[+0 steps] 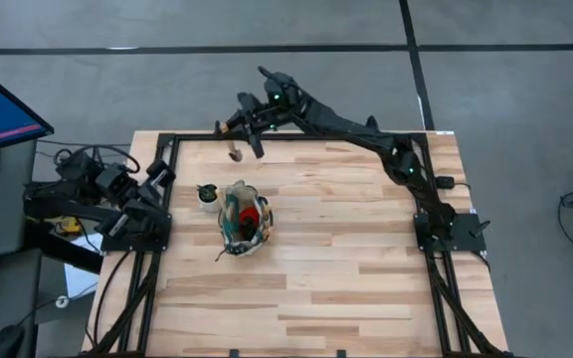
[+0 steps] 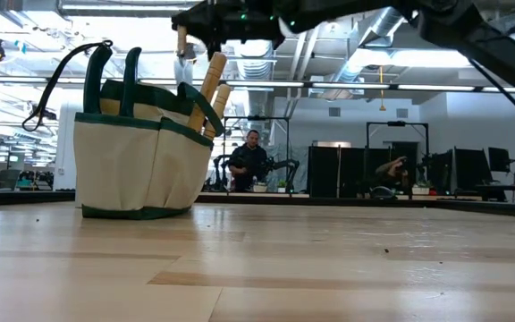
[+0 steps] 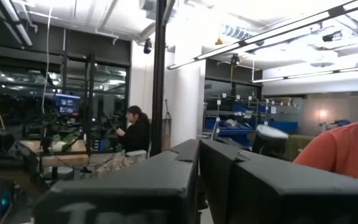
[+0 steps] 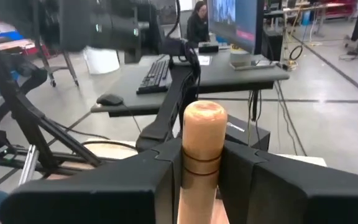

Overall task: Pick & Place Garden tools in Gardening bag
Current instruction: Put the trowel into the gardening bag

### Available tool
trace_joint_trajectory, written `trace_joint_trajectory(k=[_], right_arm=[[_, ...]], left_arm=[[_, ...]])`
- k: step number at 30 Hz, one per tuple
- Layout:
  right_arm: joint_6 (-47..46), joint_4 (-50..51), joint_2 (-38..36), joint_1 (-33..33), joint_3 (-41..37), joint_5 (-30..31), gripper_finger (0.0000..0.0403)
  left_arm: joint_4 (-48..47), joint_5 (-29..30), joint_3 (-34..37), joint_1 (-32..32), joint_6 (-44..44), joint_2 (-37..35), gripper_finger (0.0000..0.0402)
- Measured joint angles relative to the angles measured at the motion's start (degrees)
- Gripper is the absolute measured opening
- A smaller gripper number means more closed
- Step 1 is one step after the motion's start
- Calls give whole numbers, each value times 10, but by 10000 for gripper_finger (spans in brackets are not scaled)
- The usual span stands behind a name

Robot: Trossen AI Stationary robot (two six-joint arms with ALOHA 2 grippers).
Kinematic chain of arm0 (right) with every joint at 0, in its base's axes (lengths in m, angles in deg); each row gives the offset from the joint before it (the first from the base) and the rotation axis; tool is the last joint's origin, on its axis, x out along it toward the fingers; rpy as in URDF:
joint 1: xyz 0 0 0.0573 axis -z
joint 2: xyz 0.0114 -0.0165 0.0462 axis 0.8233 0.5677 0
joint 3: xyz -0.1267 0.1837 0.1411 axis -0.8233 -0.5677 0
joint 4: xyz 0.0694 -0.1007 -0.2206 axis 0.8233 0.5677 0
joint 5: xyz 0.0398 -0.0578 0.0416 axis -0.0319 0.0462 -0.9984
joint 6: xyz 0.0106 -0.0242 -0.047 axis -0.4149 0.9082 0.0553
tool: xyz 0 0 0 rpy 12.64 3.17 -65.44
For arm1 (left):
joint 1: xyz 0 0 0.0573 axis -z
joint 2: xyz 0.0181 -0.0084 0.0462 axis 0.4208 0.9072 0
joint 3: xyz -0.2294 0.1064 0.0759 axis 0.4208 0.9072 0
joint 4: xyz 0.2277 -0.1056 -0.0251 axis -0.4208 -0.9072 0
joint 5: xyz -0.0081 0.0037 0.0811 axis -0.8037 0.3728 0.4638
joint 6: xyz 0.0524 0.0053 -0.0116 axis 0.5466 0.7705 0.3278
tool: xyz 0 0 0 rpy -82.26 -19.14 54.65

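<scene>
Clamping upright trowel (image 4: 202, 146), handle up, blade down: right gripper (image 1: 235, 127) fingers.

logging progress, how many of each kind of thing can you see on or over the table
wooden-handled tool: 3, two in the bag, one held by the right gripper
red tool: 1
gardening bag: 1
white pot: 1
total: 6

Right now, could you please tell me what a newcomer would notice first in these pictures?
The right gripper, reaching over the table's far edge, is shut on a wooden-handled trowel hanging blade down. Near mid-table stands the beige fabric gardening bag with green trim, wooden handles poking out, beside a small round white pot. The left gripper waits at the left edge.
</scene>
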Motion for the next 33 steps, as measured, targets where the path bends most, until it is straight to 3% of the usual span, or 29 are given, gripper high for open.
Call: trace_joint_trajectory(k=[7,13,16,19,22,25,29,33], right_arm=[[-3,-32,23,5,-2,-29,61],[-17,-50,-6,18,-92,-63,61],[-3,-44,-81,19,-176,-69,61],[35,-69,-209,20,-285,-46,61],[49,-150,-323,24,-425,-6,61],[9,-305,-381,24,-583,48,61],[-52,-519,-387,28,-697,92,61],[-105,-620,-308,31,-709,90,61]], left_arm=[[-12,7,3,0,0,-28,3],[-15,19,47,0,-19,-62,3],[-14,26,66,0,-33,-78,3],[-12,32,76,0,-34,-93,3],[-10,41,79,0,-31,-99,3],[-7,44,79,0,-29,-97,3],[-2,60,79,0,-29,-88,3],[5,62,79,0,-28,-74,3]])
